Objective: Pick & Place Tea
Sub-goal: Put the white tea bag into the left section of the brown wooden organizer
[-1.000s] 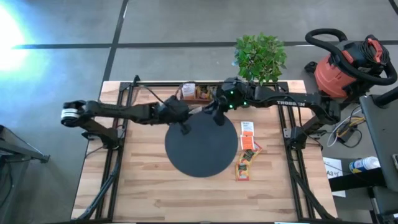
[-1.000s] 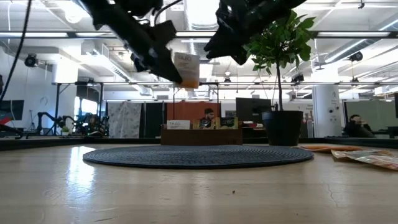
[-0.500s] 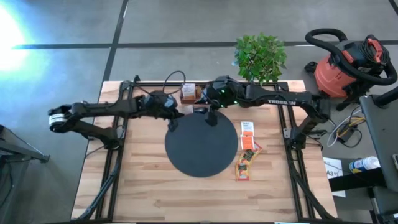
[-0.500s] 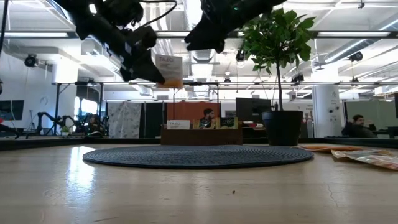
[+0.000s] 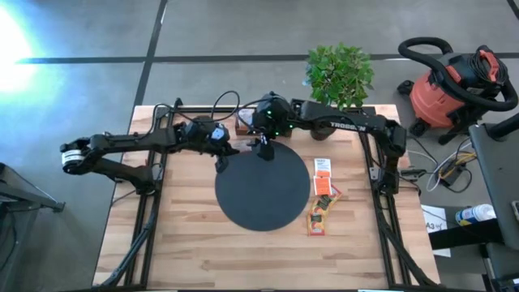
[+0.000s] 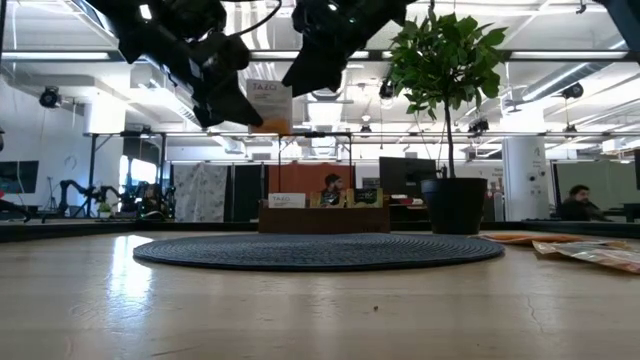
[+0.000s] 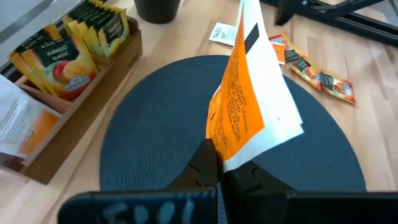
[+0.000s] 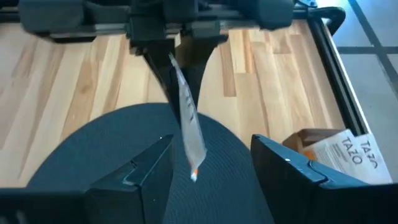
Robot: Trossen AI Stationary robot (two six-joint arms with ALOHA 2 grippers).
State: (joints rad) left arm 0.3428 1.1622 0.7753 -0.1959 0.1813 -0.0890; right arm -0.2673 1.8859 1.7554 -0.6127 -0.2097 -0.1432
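Tea sachet (image 6: 268, 106) reads "TAZO", in left tool (image 7: 219, 163).

The large round black woven mat (image 5: 263, 189) lies on the light wooden table (image 5: 186, 251). Behind the mat, at the table's far edge, stands the small brown wooden compartment box (image 6: 324, 218), with upright paper tea sachets (image 7: 55, 60) in it. The potted green plant (image 5: 339, 75) stands behind the mat, to its right. Right of the mat, flat tea sachets (image 5: 323, 197) lie loose on the table. Above the mat's far edge, the left gripper (image 5: 220, 159) and right gripper (image 5: 261, 151) hang side by side, a white-and-orange sachet (image 6: 267, 105) between them.
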